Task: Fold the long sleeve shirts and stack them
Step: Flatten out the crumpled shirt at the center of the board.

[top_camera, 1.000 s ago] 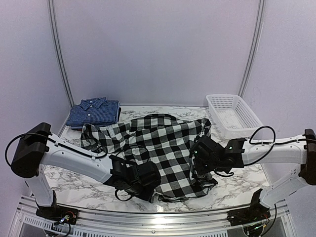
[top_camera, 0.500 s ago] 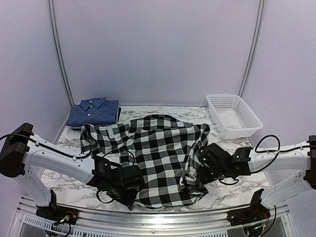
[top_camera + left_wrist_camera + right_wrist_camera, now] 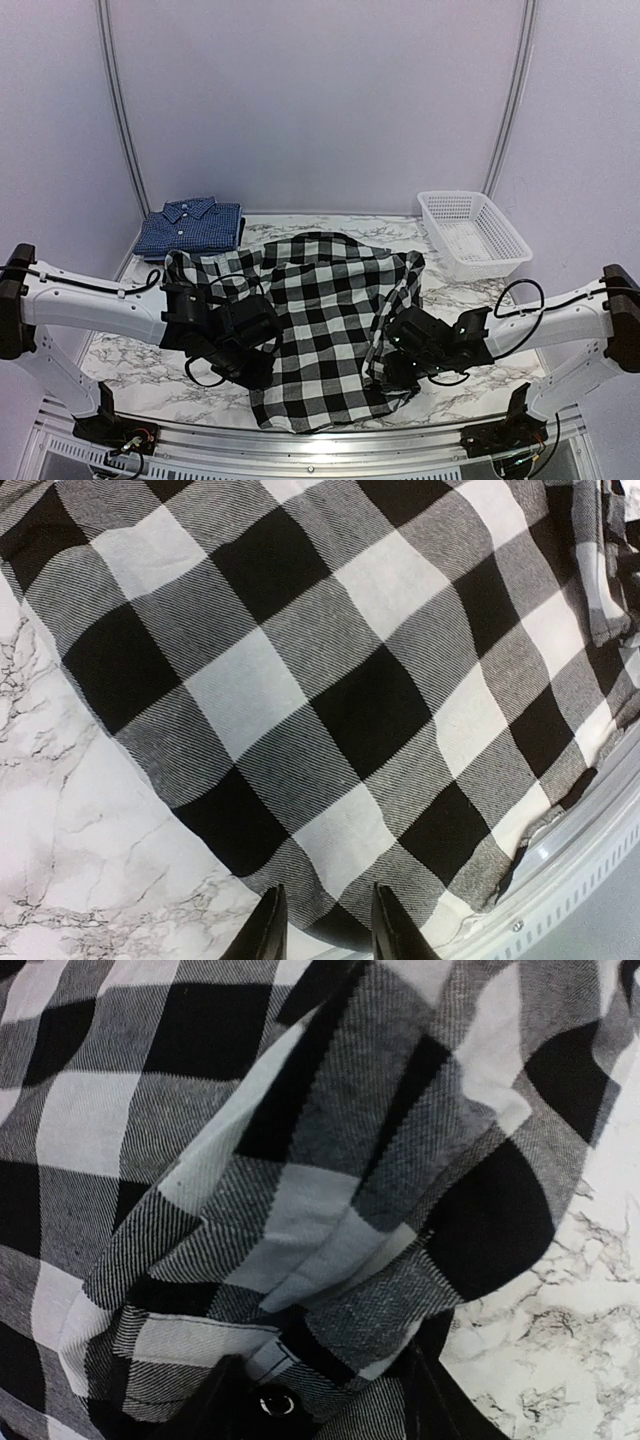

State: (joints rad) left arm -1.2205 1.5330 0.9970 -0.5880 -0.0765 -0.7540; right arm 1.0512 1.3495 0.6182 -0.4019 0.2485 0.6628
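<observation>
Black-and-white checked shirt point(image 3: 330, 300): one item, spread on the desk point(image 3: 140, 378), centre, with its hem at the near rail.
- Change noted: the hem lies closer to the near edge than a second ago, and the body lies longer and flatter.
- Its right side is doubled over in a bunched ridge.

Left pincer point(image 3: 325, 930): pressed together at the hem a second ago, now parted a little and holding nothing.
- Its tips sit over the shirt's near-left edge, where cloth meets marble.
- The arm sits further left than before.
- Reading: the drag is finished on this side and the cloth is let go.

Right pincer point(image 3: 320, 1400): half open and closing over a bunch of the shirt's right edge, not yet gripping it, with a button showing between the fingers.
- It was open a second ago too, while its position has shifted toward the near edge.

Blue shirt point(image 3: 190, 228): folded, at the far-left corner of the desk, right next to the checked one's sleeve and unmoved.

Basket point(image 3: 487, 262): white mesh, far right, unmoved.

Status, as judged: the checked shirt is laid out but not yet folded.
- The right-hand ridge probably needs smoothing, or it will go crooked into the first fold.
- Folding it and stacking it on the blue shirt remain to be done.
</observation>
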